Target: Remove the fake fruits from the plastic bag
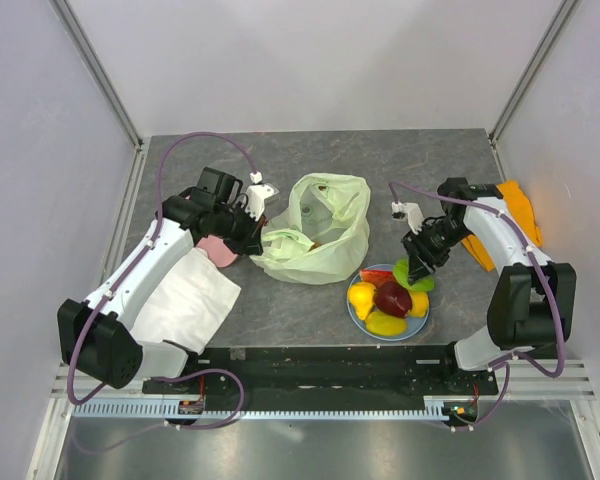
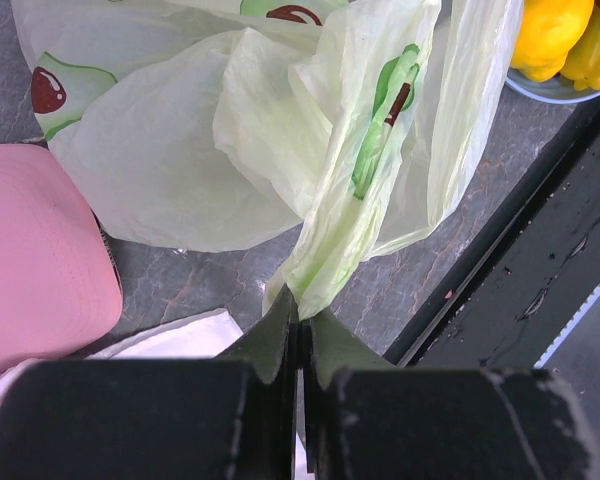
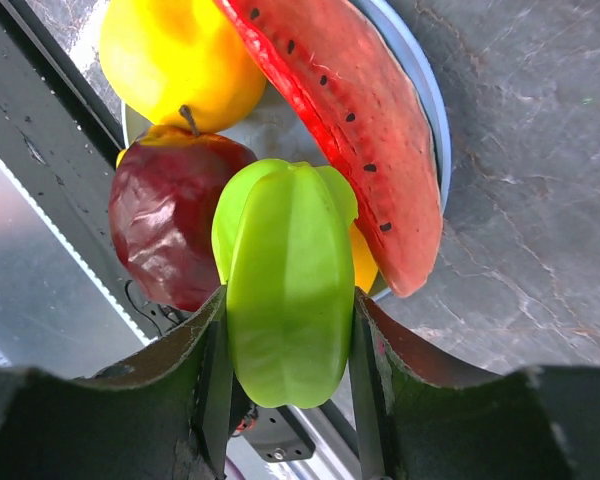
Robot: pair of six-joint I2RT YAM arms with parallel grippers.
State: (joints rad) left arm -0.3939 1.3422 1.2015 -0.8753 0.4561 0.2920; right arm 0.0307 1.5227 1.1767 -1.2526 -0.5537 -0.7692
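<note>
Plastic bag point(image 2: 210, 170) is pinched by left tool point(image 2: 300, 322) (right tool point(image 3: 290, 312) clamps starfruit point(image 3: 290, 270) over plate point(image 3: 430, 105)).

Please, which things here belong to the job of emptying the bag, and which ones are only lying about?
Job: plastic bag, pinched by the left end effector; green star fruit in the right end effector; apple, watermelon slice and yellow fruit on the blue plate.
Lying about: pink cloth; white cloth; orange cloth.

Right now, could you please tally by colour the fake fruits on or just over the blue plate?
Yellow fruits: 3
Dark red apple: 1
Red watermelon slice: 1
Green star fruit, held in the right tool: 1
Total: 6
</note>
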